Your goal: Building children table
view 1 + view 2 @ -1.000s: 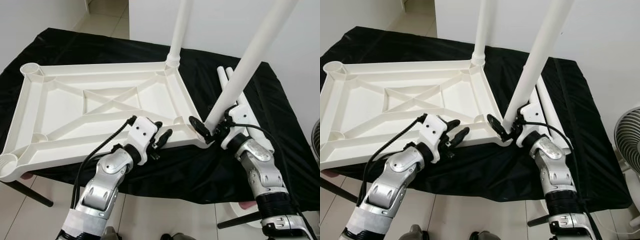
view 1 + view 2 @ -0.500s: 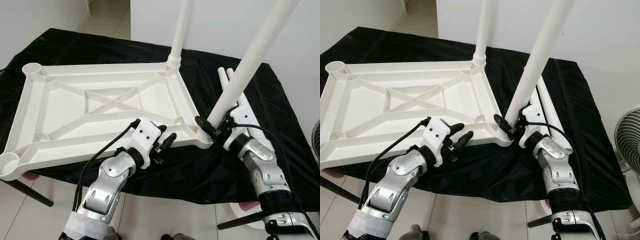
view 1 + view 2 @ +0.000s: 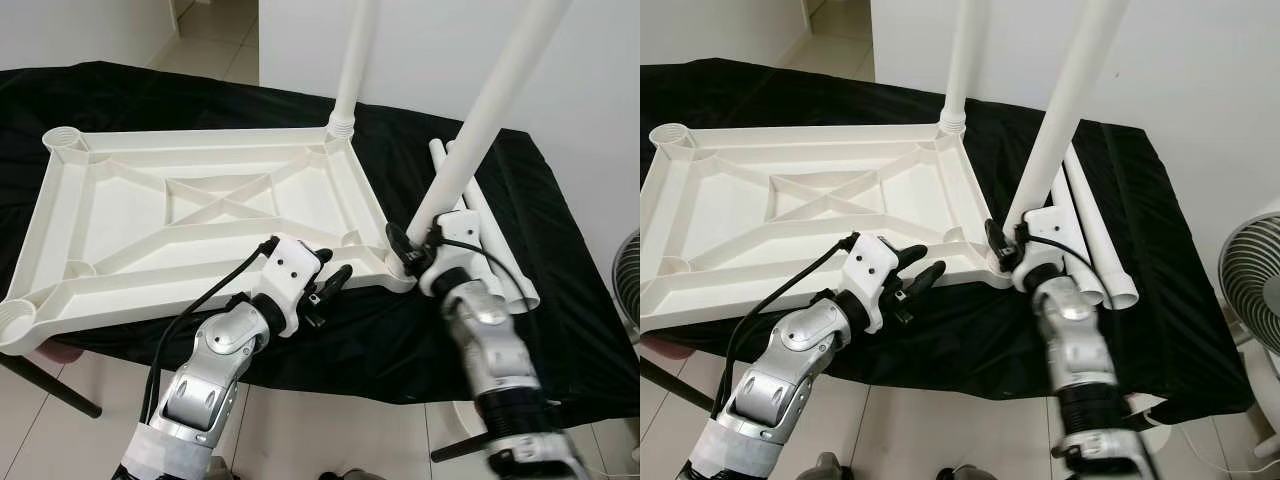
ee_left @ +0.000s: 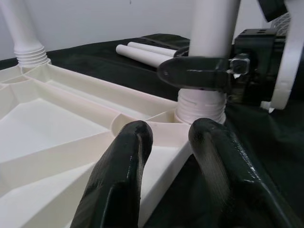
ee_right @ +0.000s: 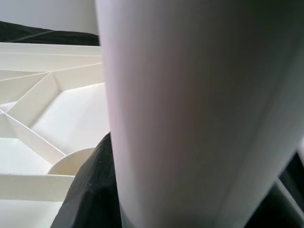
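White plastic tabletop [image 3: 200, 215] lies upside-down on the bench: one leg [image 3: 352, 70] fitted, right pincer [image 3: 412, 255] gripping the second leg [image 3: 480, 125] into its corner; left pincer [image 3: 325, 290] narrowly parted, holding nothing; two legs [image 3: 1090, 240] remain.

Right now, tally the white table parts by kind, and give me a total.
Tabletop, upside down: 1
Legs standing in corner sockets: 2, the far one and the near one, which the right gripper grasps at its base
Loose legs lying on the black cloth: 2
Total: 5
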